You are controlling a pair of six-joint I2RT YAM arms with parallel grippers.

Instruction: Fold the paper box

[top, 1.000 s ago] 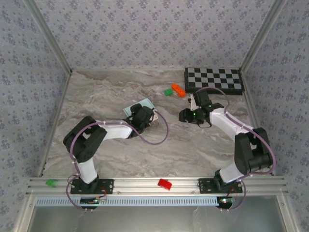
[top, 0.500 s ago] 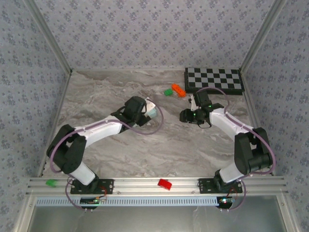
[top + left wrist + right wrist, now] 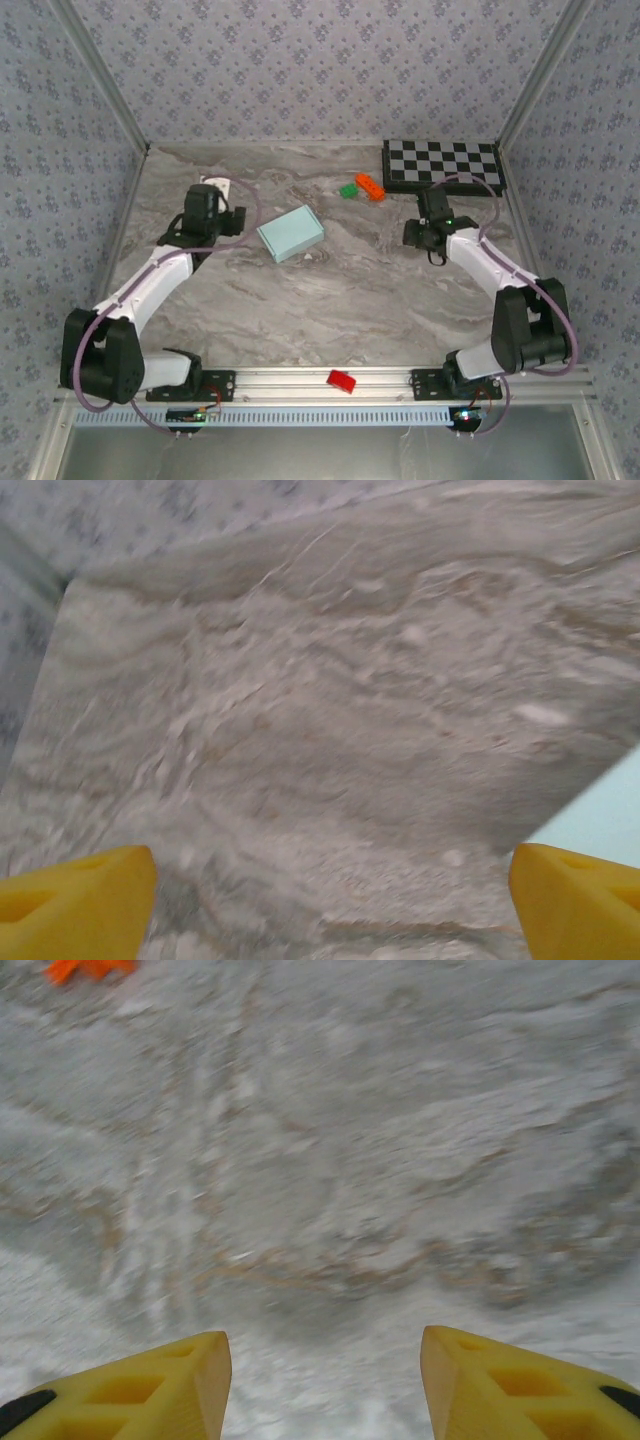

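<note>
In the upper left of the overhead view, the left end effector [image 3: 212, 188] hangs over the grey marble-patterned worktop [image 3: 380, 300], well apart from everything else. Its wrist camera shows the two yellow fingertips [image 3: 75, 900] spread wide with only bare worktop between them, so it is released and grasps nothing. A sliver of pale aqua shows at the right edge of that view.

Just left of centre lies the task's thing, the pale aqua thin-cardboard paper box [image 3: 290, 233]. It rests on the worktop as a small closed rectangular block turned at a slight angle, and neither arm touches it.

Right of centre, towards the top, a small green plastic brick [image 3: 348, 190] and an orange plastic brick [image 3: 370, 186] sit side by side. Further right, the right end effector [image 3: 432, 205] is poised just below the black-and-white checkerboard [image 3: 443, 165]. Its wrist view shows the yellow fingertips [image 3: 130, 1390] parted over bare marble, so it is also released and empty.

We judge the folding to be done or very nearly done: the sheet already reads as a shut box, and both arms stand clear of it. From above we cannot tell whether every flap and tab is fully tucked. If anything is left, it is probably only a final press on a flap.
</note>
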